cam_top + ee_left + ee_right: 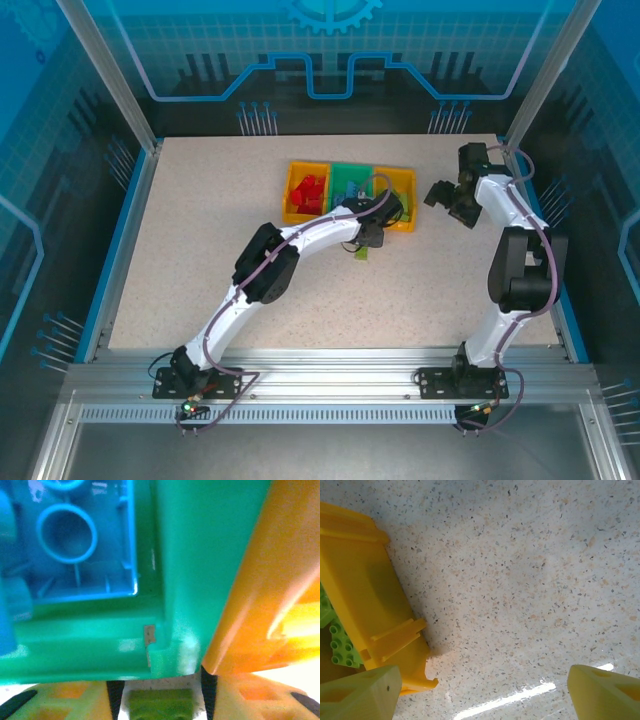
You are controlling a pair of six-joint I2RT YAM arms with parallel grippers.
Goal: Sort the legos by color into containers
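Observation:
Three containers stand in a row at the back: an orange-yellow bin (302,190) with red legos (312,190), a green bin (349,181) with blue legos (75,540), and an orange-yellow bin (400,188) with lime green legos (340,645). Just in front of the green bin's near right corner (165,645), a lime green lego (159,704) lies on the table. My left gripper (160,700) is closing on it, its black pads (114,697) at the brick's sides. To the right of the right-hand bin, my right gripper (450,197) hangs open over bare tabletop, nothing between its fingertips (360,692).
The speckled table (200,250) has raised blue rails along its left and right edges. The right-hand bin's outer wall (365,600) lies just left of my right gripper. Open tabletop spreads in front of the bins and to the left.

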